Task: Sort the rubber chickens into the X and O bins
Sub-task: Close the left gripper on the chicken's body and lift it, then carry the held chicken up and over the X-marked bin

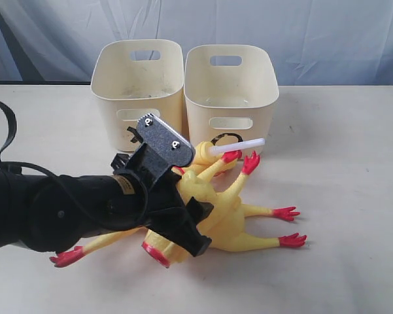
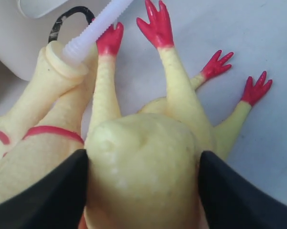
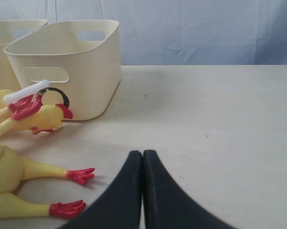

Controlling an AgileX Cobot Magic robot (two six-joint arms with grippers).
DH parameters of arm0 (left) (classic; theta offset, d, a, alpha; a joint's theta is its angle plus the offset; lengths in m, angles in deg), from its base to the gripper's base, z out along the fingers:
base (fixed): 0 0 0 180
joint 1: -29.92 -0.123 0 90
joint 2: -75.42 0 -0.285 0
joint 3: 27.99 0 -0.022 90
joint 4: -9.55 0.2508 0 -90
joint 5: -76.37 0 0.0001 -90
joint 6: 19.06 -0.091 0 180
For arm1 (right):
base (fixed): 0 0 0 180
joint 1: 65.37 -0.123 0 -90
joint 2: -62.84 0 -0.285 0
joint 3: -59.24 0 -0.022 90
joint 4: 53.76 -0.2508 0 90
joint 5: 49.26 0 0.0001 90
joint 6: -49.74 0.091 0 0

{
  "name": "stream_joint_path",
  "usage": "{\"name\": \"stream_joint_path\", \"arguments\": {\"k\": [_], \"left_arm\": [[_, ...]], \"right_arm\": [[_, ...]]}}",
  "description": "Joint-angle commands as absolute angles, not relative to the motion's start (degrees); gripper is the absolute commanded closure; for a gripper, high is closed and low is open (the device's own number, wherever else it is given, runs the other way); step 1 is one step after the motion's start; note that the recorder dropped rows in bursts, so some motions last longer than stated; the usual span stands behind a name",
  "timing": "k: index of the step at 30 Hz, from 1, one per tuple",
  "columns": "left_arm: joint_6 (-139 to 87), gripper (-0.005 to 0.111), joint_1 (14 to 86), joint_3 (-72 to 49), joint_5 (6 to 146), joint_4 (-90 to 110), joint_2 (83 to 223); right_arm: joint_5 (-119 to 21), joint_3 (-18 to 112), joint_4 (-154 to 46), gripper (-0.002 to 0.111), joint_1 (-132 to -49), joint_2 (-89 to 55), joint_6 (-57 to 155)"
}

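Several yellow rubber chickens point(image 1: 229, 219) with red feet lie piled in front of two cream bins. The left bin point(image 1: 137, 72) shows part of a black X, the right bin point(image 1: 230, 82) part of a black O point(image 2: 67, 21). My left gripper point(image 2: 143, 160) reaches into the pile, its black fingers point(image 2: 52, 191) pressed against both sides of one rubber chicken's plump body point(image 2: 143, 138), whose legs point away. Beside it lies the slimmer chicken point(image 2: 43, 109) with a white tube point(image 2: 93, 31) at its mouth. My right gripper point(image 3: 142, 155) is shut and holds nothing, high over bare table right of the pile.
The left arm point(image 1: 65, 209) covers the left part of the pile and a cable point(image 1: 6, 131) loops behind it. A pale curtain hangs behind the bins. Both bins look empty from here.
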State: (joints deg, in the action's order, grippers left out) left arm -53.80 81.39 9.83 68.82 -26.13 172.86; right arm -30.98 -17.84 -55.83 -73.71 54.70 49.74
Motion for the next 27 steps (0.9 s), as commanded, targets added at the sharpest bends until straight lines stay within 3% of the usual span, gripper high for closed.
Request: {"name": "stream_joint_path", "arguments": {"k": [1, 10, 27], "left_arm": [[-53.6, 0.072, 81.4, 9.5, 68.6, -26.3, 172.9], [-53.7, 0.107, 81.4, 9.5, 68.4, -25.6, 172.9], [-53.8, 0.107, 81.4, 9.5, 69.4, -24.8, 166.9]], "right_arm": [[-31.4, -18.0, -55.8, 0.109, -73.4, 55.1, 49.7], [-31.4, -18.0, -55.8, 0.109, -73.4, 55.1, 49.7], [-31.4, -18.0, -55.8, 0.109, -73.4, 55.1, 49.7]]}}
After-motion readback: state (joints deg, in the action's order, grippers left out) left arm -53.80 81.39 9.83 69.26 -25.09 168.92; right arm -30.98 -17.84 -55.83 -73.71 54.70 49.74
